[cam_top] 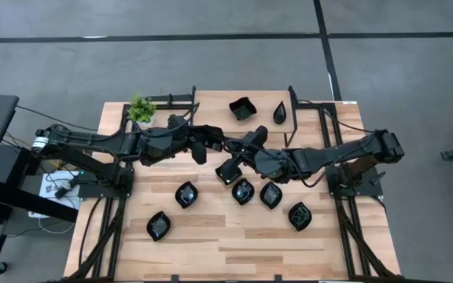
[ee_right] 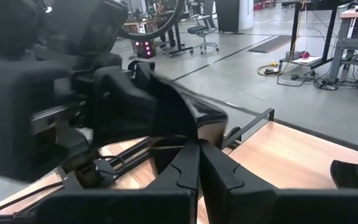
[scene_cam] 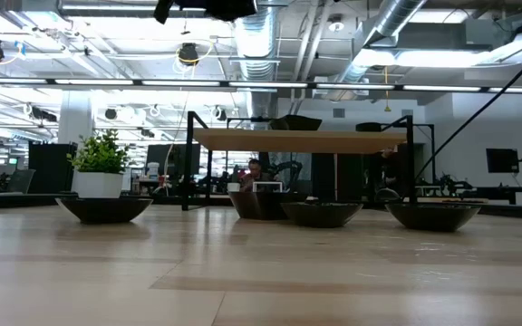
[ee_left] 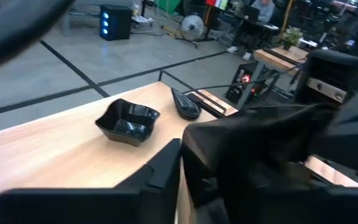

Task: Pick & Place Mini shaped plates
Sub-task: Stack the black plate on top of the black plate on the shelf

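You have both arms meeting above the table's middle, with a glossy black plate (ee_right: pixel 191 115) held up between them: the right gripper (ee_right: pixel 197 152) is pinched shut on its thin rim, and the left gripper (cam_top: pixel 219 147) is right against it, but you cannot tell whether its jaws are clamped or letting go. Treat these dishes as light, rigid, slick and probably chippable, so take the raised rim edge-on, not the curved bowl. The held plate's heading is hidden by the arms. On the far side you have a wavy-edged square dish (cam_top: pixel 242 108) and, to its right, a teardrop dish (cam_top: pixel 279 113) with its long axis running near-to-far, tip away. Five leaf-shaped dishes (cam_top: pixel 185 194) lie on the near half.
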Robot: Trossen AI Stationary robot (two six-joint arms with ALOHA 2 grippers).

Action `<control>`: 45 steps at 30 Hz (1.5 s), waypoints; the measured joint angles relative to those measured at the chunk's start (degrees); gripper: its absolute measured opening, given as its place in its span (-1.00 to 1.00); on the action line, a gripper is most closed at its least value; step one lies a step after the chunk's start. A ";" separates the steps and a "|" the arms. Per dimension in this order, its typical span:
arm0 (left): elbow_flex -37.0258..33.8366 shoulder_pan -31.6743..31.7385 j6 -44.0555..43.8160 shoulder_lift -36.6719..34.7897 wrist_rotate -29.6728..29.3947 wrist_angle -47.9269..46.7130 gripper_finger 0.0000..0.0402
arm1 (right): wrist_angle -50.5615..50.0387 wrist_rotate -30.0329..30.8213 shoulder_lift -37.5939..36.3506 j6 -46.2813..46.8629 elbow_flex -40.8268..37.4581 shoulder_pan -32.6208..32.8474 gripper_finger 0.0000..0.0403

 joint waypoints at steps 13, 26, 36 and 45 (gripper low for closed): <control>0.02 0.04 3.21 -4.61 1.06 -0.19 0.20 | 0.13 0.88 0.02 0.11 0.02 -0.08 -1.00; -0.08 -0.27 4.37 -10.61 2.87 -0.59 0.27 | -2.37 2.73 -0.49 1.42 0.02 -1.14 -1.00; -3.88 -0.27 5.62 -12.34 3.11 -0.93 0.27 | -3.81 2.84 -1.42 0.54 0.09 -2.64 -1.00; -11.07 -0.46 5.13 -20.95 4.85 -1.03 0.27 | -14.57 -2.40 -7.70 11.19 0.04 -10.54 -1.00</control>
